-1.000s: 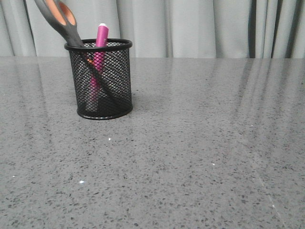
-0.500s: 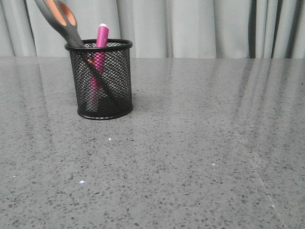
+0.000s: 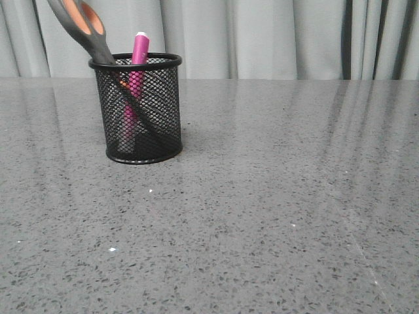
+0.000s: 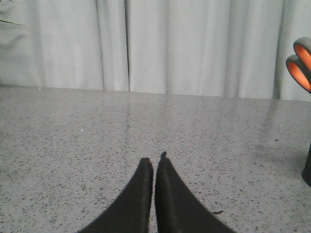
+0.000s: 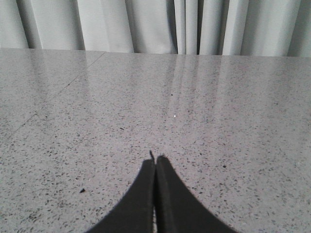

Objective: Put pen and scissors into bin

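The black wire-mesh bin (image 3: 137,108) stands upright on the grey table at the back left. The magenta pen (image 3: 136,78) stands inside it, its whitish cap above the rim. The scissors (image 3: 88,29) lean in it, handles up and to the left, blades down inside. The scissors' orange-lined handles (image 4: 301,58) also show at the edge of the left wrist view. My left gripper (image 4: 154,160) is shut and empty over bare table, apart from the bin. My right gripper (image 5: 155,161) is shut and empty over bare table. Neither gripper shows in the front view.
The grey speckled table (image 3: 275,209) stretches to a pale curtain (image 3: 275,39) at the back. A dark edge of the bin's base (image 4: 307,170) shows in the left wrist view.
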{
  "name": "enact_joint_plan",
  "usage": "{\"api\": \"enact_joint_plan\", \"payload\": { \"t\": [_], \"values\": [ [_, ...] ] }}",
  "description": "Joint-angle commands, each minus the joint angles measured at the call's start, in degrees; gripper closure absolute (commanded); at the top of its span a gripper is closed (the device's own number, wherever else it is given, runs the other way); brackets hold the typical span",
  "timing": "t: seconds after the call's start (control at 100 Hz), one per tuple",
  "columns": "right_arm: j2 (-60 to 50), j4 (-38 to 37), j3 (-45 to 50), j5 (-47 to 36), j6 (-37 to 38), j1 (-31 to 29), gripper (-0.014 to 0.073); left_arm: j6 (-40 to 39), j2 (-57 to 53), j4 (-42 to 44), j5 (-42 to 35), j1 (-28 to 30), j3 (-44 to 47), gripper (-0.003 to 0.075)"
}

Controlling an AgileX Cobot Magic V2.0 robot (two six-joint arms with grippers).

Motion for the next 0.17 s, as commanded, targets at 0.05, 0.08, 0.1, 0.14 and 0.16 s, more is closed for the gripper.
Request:
{"api": "enact_joint_plan", "payload": {
  "t": [0.05, 0.08, 0.1, 0.14, 0.16],
  "values": [
    [-1.0, -0.1, 1.0, -4.2, -0.3, 0.1, 0.0662, -0.4, -1.5, -0.5, -4.5, -0.6, 1.3, 0.0741],
    [-1.0, -0.1, 1.0, -4.2, -0.3, 0.1, 0.0662, -0.4, -1.5, -0.5, -4.5, -0.6, 1.3, 0.0741],
    [-1.0, -0.1, 1.0, -4.2, -0.3, 0.1, 0.0662, -0.4, -1.5, -0.5, -4.5, -0.6, 1.3, 0.0742],
    [-1.0, -0.1, 1.0, -4.2, -0.3, 0.1, 0.0662, -0.4, -1.5, -0.5, -4.5, -0.6, 1.3, 0.0741],
    [-1.0, -0.1, 1.0, -4.2, -0.3, 0.1, 0.0662, -0.4, -1.5, -0.5, -4.5, -0.6, 1.3, 0.0741]
  ]
}}
